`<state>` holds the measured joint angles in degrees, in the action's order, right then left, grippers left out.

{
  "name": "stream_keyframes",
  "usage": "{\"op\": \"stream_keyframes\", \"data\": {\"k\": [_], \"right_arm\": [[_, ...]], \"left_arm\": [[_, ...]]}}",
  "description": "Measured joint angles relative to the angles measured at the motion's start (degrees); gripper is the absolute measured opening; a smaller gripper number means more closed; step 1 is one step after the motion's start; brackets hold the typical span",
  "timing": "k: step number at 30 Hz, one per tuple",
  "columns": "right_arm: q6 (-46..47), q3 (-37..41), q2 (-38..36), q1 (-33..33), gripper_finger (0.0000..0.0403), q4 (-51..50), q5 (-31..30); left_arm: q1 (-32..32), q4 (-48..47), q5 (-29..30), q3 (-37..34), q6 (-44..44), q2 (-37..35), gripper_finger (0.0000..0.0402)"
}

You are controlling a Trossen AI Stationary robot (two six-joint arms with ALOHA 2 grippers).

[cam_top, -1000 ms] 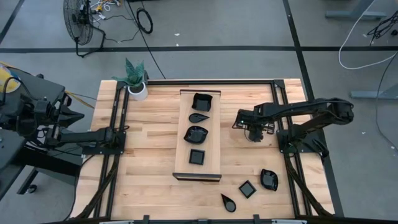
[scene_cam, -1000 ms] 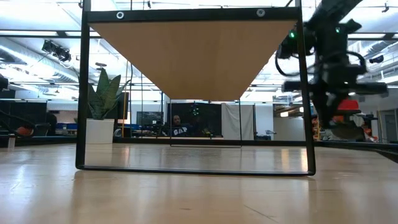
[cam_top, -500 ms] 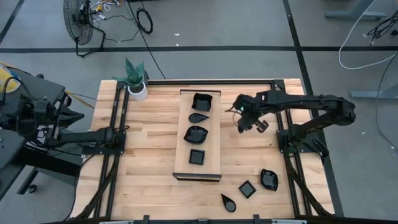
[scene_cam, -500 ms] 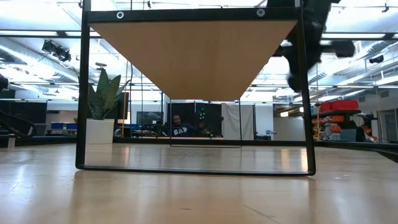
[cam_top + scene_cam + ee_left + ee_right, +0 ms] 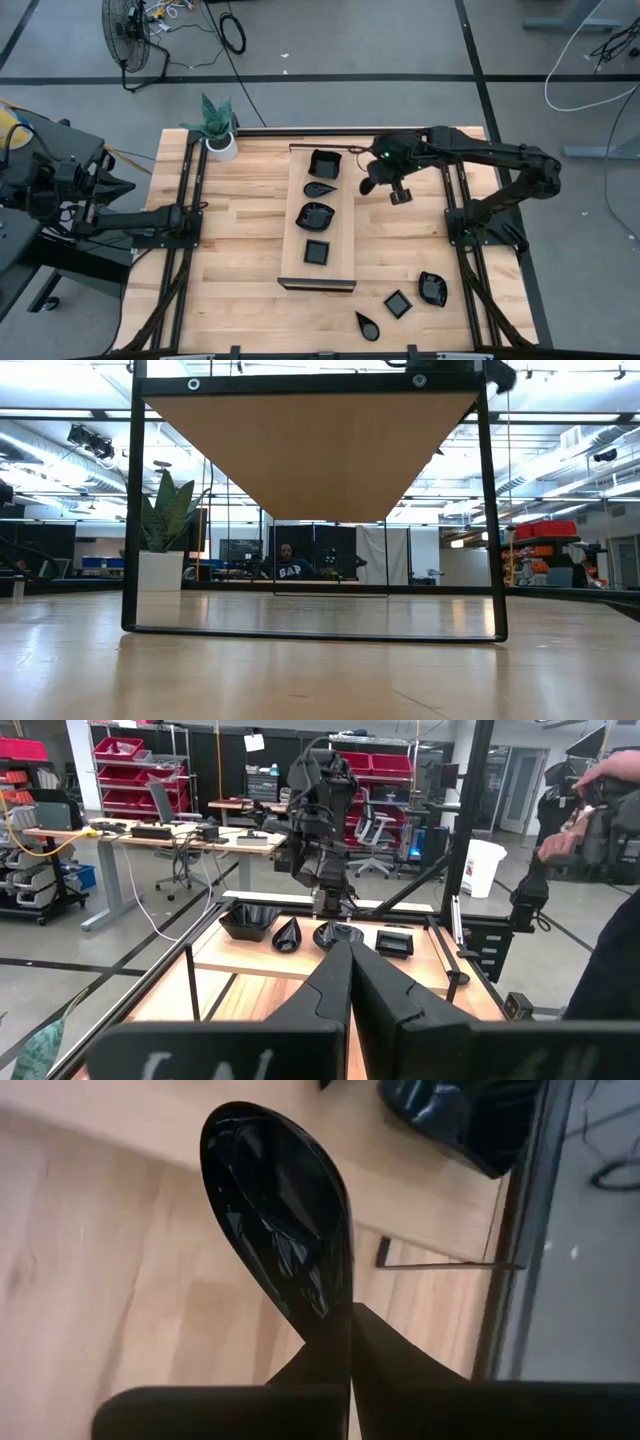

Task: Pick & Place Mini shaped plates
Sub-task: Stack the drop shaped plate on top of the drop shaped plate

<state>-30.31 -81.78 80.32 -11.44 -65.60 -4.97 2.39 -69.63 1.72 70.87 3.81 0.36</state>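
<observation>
A long pale wooden board (image 5: pixel 344 232) lies mid-table with several mini shaped plates on it: a wavy bowl (image 5: pixel 325 163), a teardrop (image 5: pixel 320 188), a leaf (image 5: pixel 315 215) and a square (image 5: pixel 317 252). Three more plates lie on the table's near right: a teardrop (image 5: pixel 367 325), a square (image 5: pixel 398 303) and a bowl (image 5: pixel 432 288). My right gripper (image 5: pixel 370 183) hangs high beside the board's far right edge, shut on a glossy black teardrop plate (image 5: pixel 275 1210). My left gripper (image 5: pixel 350 982) is shut with nothing in it, held level at the table's left edge. My right gripper pinches the teardrop plate at its pointed end, between its two fingers (image 5: pixel 385 1350). The fingers slant down from the table's right side. The plate stands on edge beyond the fingertips, lifted clear of the table and the board.
A small white pot with a green plant (image 5: pixel 220 140) stands at the far left corner. Black frame rails (image 5: pixel 185 260) run along both table sides. A person sits far behind the table (image 5: pixel 290 568). Bare wood lies between the board and the left rail.
My right gripper has risen from the table right of the board and moved toward the board's far end, rolling its wrist. It has stayed shut and carried the teardrop plate up, clear of the table.
</observation>
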Motion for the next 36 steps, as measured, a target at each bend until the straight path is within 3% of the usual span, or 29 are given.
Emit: {"op": "stream_keyframes", "data": {"k": [8,16,20,36], "right_arm": [[19.0,-10.7,7.1,0.0,0.0000,-2.5,2.8],[38.6,-20.8,14.9,0.1,0.0000,-4.4,15.6],[40.6,-22.9,17.9,0.5,0.0000,-4.1,19.5],[38.8,-23.0,24.4,-0.1,0.0000,4.4,17.4]], "left_arm": [[0.0,0.0,0.0,0.0,0.0,0.0,0.0014],[0.0,0.0,0.0,0.0,0.0,0.0,0.0014],[0.0,0.0,0.0,0.0,0.0,0.0,0.0014],[0.0,0.0,0.0,0.0,0.0,0.0,0.0014]]}}
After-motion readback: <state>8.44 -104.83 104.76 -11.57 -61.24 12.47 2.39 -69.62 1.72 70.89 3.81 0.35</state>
